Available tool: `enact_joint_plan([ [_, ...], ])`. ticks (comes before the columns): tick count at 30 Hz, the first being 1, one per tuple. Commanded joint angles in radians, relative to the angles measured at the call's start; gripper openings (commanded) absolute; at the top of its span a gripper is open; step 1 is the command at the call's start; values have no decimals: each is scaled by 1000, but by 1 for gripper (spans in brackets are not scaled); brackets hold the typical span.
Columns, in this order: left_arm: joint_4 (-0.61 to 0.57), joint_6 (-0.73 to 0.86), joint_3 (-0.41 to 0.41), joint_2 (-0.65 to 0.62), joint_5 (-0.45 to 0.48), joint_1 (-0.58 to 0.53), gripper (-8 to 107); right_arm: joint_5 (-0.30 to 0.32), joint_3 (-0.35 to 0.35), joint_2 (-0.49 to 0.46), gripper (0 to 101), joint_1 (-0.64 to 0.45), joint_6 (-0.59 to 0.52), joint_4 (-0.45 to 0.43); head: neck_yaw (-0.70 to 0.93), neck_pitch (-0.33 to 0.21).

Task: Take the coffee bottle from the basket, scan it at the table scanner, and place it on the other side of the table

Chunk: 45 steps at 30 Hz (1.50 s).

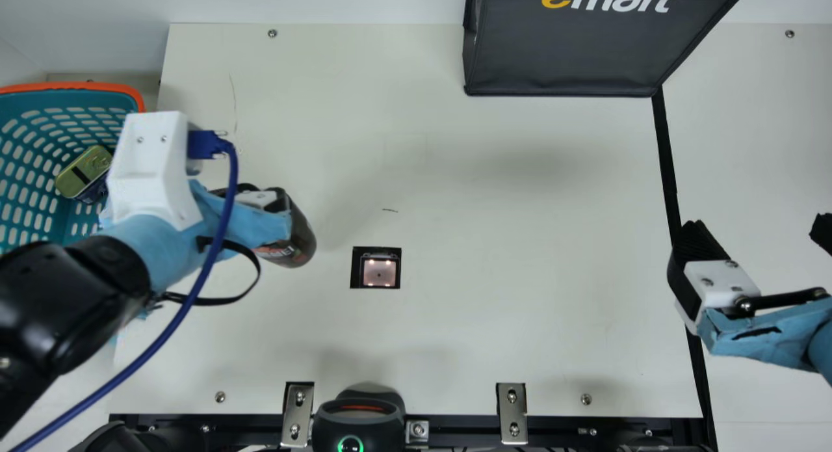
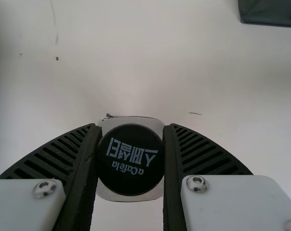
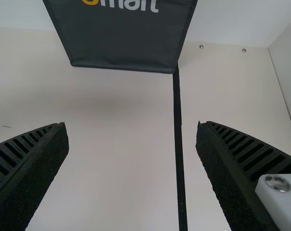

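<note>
Because the dark coffee bottle (image 1: 301, 237) is clamped near its round black cap (image 2: 130, 159) by the left end effector (image 2: 131, 126), its printed body is left exposed, presumably for code reading. To that end effector's right, the small square scanner with a lit window (image 1: 379, 271) is set into the cream tabletop (image 1: 494, 257), and should be reached next. To its left, the teal plastic basket with an orange rim (image 1: 140, 98) is placed. The empty right end effector (image 3: 132, 125) is spread wide, well apart, perhaps so that the bottle can be received.
</note>
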Motion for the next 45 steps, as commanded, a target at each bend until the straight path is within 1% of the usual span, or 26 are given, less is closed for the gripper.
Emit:
enact_joint_plan([
  [1, 28, -91, -8, 13, 9, -76, -8, 0, 0, 0, 95, 0, 0, 0, 2, -29],
  [6, 73, -203, -25, 46, 33, -181, -8, 0, 0, 0, 95, 0, 0, 0, 2, -29],
  [12, 102, -302, -36, 75, 60, -285, -8, 0, 0, 0, 95, 0, 0, 0, 2, -29],
  [21, 109, -384, -27, 98, 84, -385, -8, 0, 0, 0, 95, 0, 0, 0, 2, -29],
  [28, 118, -438, -20, 111, 98, -443, -8, 0, 0, 0, 95, 0, 0, 0, 2, -29],
  [36, 115, -463, -28, 121, 104, -480, -8, 0, 0, 0, 95, 0, 0, 0, 2, -29],
  [45, 102, -379, -21, 108, 57, -498, -8, 0, 0, 0, 95, 0, 0, 0, 2, -29],
])
